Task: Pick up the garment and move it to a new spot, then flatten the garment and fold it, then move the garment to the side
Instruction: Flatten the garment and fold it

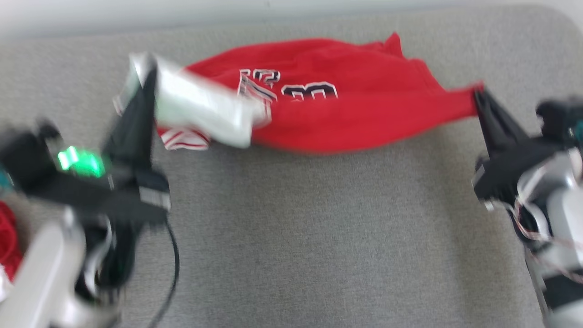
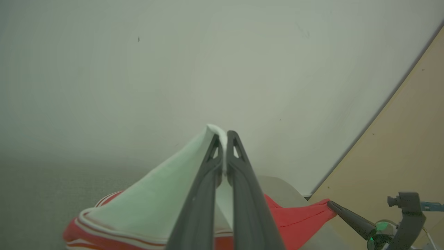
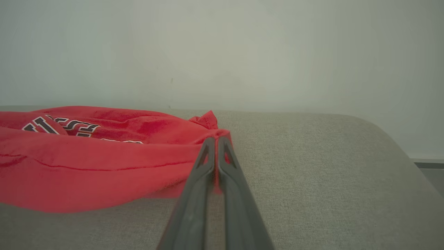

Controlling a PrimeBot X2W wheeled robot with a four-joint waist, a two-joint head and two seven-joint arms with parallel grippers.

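Observation:
The garment (image 1: 346, 114) is a red jersey with black and white numbers and a white inner side trimmed in red stripes. It hangs stretched between my two grippers over the grey table (image 1: 319, 228), sagging in the middle. My left gripper (image 1: 146, 73) is shut on the white inner side and lifts it; its tips (image 2: 223, 139) pinch the cloth's edge. My right gripper (image 1: 478, 95) is shut on the red corner at the other end, and its fingers (image 3: 215, 146) clamp the red fabric (image 3: 86, 156).
A pale wall (image 3: 222, 52) rises behind the table's far edge. The table's corner is rounded at the far right (image 1: 555, 27). More red cloth (image 1: 9, 241) lies at the left edge of the head view. A black cable (image 1: 173, 269) hangs below my left arm.

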